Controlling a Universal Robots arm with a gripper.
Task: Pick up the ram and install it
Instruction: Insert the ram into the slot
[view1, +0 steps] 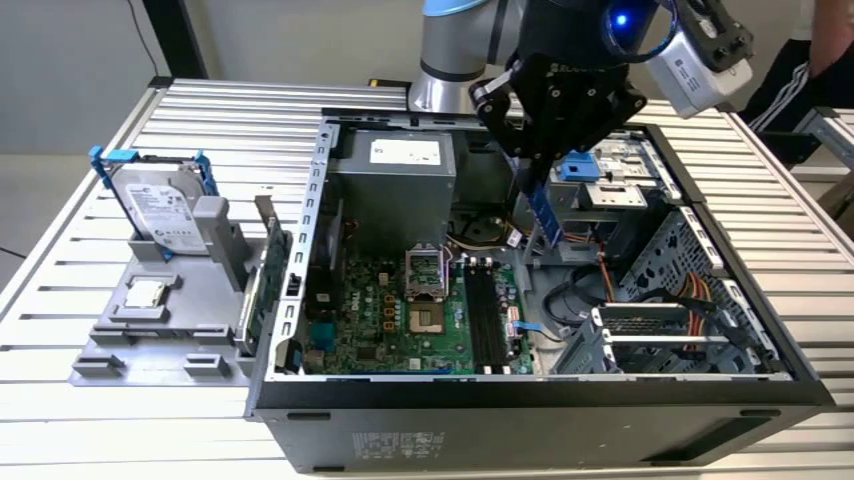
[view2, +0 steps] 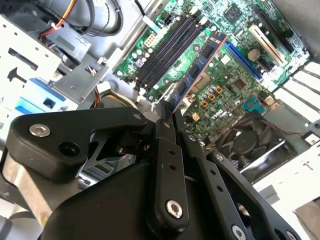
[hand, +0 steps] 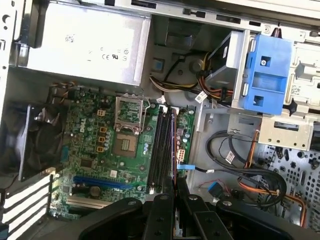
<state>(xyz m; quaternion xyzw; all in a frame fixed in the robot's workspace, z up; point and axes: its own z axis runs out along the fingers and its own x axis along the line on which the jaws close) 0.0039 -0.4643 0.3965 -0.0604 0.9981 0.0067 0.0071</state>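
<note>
Clamped tight between the fingertips of the black, link-armed metal end effector (view2: 167, 111): one end of the ram (view2: 199, 66), a long, narrow dark-blue circuit-board stick with small black chips, seen edge-on. Behind it, a green motherboard (view2: 220, 82), its row of long black memory slots (view2: 167, 50) just beside the stick. Nearby, a black fan (view2: 250, 147) in its square frame.
</note>
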